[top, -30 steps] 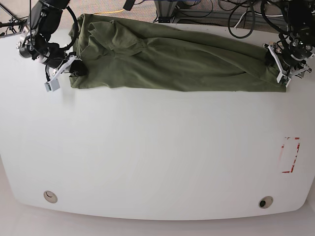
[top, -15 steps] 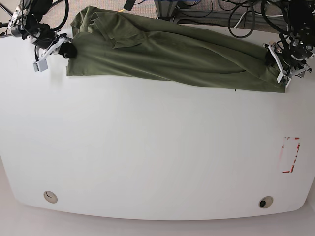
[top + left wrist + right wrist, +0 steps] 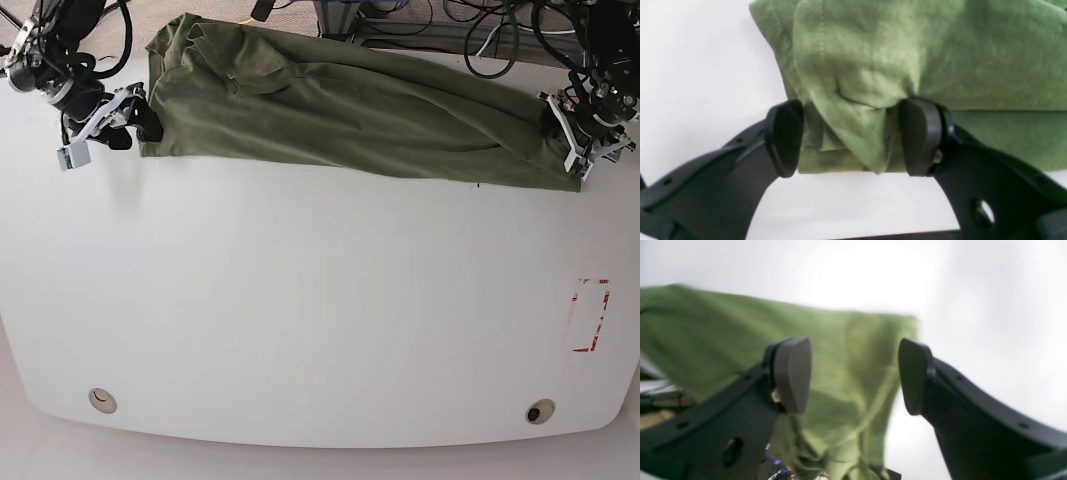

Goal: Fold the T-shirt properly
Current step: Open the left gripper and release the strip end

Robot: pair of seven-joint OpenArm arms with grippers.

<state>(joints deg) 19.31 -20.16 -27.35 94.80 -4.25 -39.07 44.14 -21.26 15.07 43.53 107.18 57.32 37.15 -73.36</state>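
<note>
The olive-green T-shirt (image 3: 340, 115) lies stretched in a long, wrinkled band along the far edge of the white table (image 3: 320, 300). At its right end my left gripper (image 3: 560, 135) stands open, a bunched hem corner (image 3: 853, 100) lying between its spread fingers (image 3: 922, 136). In the left wrist view, that gripper (image 3: 852, 136) is well above the table. My right gripper (image 3: 128, 128) is at the shirt's left edge, open and holding nothing. The right wrist view is blurred, with that gripper (image 3: 853, 373) just short of the cloth (image 3: 740, 340).
Cables and equipment (image 3: 480, 40) crowd the space beyond the far edge. A red-marked rectangle (image 3: 590, 315) sits on the table at the right. Two round holes (image 3: 102, 400) (image 3: 540, 411) lie near the front edge.
The right gripper pulled the shirt's left end outward and toward the far edge, then opened and let it go. The shirt now lies straighter. The left gripper has not moved.
</note>
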